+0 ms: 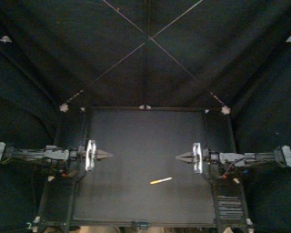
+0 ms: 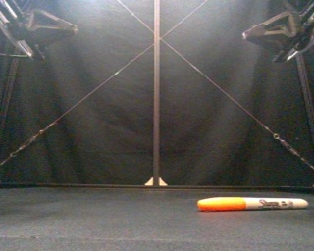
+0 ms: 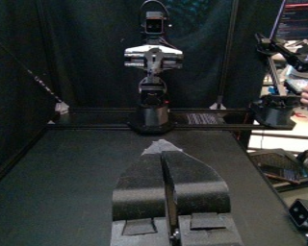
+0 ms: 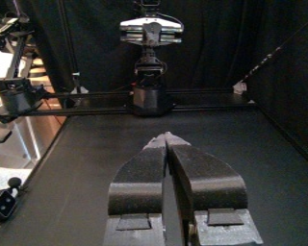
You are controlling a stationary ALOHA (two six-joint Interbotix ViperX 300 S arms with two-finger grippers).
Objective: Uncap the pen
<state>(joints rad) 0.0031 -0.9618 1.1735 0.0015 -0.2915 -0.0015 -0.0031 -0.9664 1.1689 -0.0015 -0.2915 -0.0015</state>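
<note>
A marker pen [image 1: 160,181] lies flat on the black table, right of the middle and toward the front. In the front view the pen [image 2: 251,204] shows an orange cap on its left end and a white printed barrel. My left gripper [image 1: 106,157] rests at the table's left side, jaws shut and empty. My right gripper [image 1: 181,157] rests at the right side, also shut and empty. Both hang well above the table, behind the pen and apart from it. Neither wrist view shows the pen. The left gripper [image 3: 166,146] and the right gripper [image 4: 167,140] each face the opposite arm.
The table [image 1: 135,136] is bare apart from the pen. Black curtains close the back and sides.
</note>
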